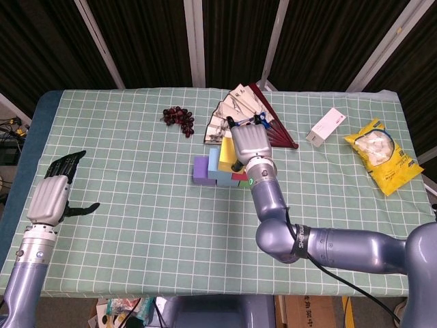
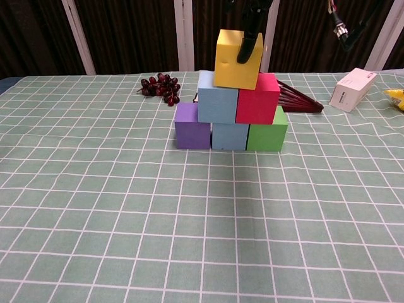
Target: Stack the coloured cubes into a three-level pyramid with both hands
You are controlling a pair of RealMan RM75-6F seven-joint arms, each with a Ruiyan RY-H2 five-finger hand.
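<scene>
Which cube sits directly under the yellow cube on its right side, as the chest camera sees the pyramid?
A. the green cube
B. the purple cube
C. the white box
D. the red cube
D: in the chest view the yellow cube rests across the light blue cube and the red cube, with the red one to the right.

Yellow cube (image 2: 236, 59) atop blue (image 2: 217, 96) and red (image 2: 257, 99) cubes — seemingly tilted — purple (image 2: 192, 125), blue, green (image 2: 267, 129) below.
</scene>
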